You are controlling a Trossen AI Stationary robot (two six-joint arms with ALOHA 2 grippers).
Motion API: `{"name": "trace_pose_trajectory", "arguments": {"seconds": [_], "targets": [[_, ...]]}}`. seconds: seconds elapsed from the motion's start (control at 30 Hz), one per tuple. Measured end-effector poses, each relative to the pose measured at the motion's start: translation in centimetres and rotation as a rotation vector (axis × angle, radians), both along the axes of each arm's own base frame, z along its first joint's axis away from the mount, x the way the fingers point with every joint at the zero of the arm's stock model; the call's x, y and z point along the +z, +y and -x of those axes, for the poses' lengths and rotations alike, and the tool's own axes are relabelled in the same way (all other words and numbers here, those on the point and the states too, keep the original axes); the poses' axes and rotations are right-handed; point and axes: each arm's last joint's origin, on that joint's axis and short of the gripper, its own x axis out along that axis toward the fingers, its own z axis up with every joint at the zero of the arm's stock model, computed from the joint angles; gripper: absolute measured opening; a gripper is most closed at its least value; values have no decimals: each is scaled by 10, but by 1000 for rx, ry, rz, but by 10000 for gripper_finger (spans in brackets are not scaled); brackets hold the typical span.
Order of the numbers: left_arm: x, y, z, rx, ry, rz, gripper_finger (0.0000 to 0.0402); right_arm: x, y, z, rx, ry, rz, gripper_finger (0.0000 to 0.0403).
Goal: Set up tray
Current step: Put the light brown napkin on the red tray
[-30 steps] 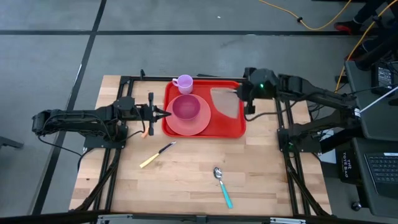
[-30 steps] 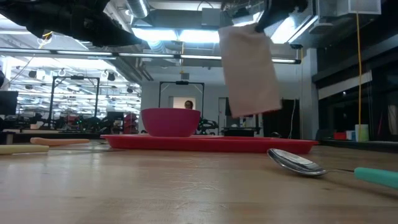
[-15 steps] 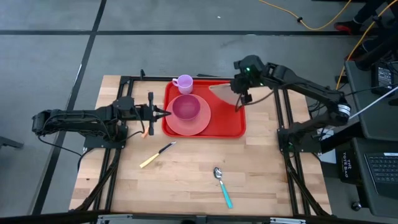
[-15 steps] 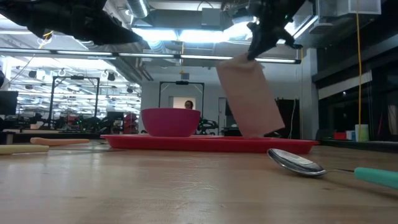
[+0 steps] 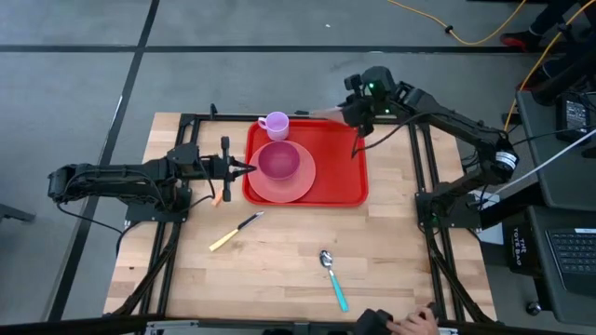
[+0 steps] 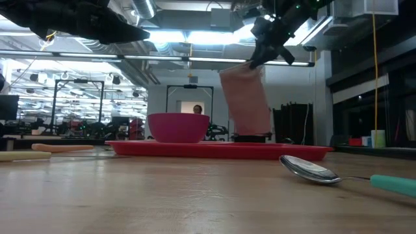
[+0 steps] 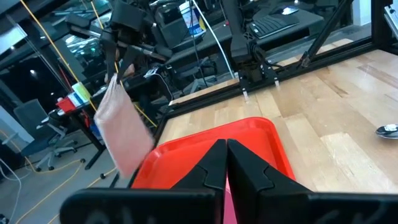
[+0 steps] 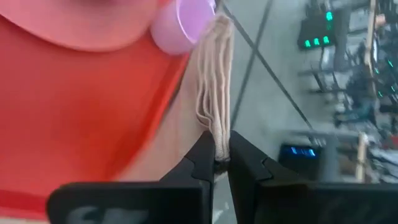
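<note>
No legible writing was seen. The tray (image 5: 331, 181) lay on the counter (image 5: 279, 270). A napkin (image 6: 246, 101) was pinched in the right gripper (image 5: 346, 111) jaws at the tray's 1 o'clock corner; the left gripper (image 5: 250, 168) jaws were closed empty at 9 o'clock.

No readable text, labels, brands or numbers on anything on the table — none on the things lying there either. Right of the table stands a dark box (image 5: 523, 247) with white lettering on its side — too small to make out. Background screens and signs in the room are illegible.
</note>
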Motion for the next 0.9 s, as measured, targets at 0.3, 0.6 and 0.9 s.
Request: {"name": "trace_pose_trajectory", "arguments": {"seconds": [0.3, 0.6, 0.9], "targets": [[0, 0, 0, 1, 3, 10, 8, -55, -10, -19, -8, 150, -299, 27], [-1, 0, 0, 1, 3, 13, 4, -100, -15, -40, -48, 270, -390, 27], [-1, 0, 0, 1, 3, 13, 2, -102, -5, -43, -88, 291, -453, 27]]}}
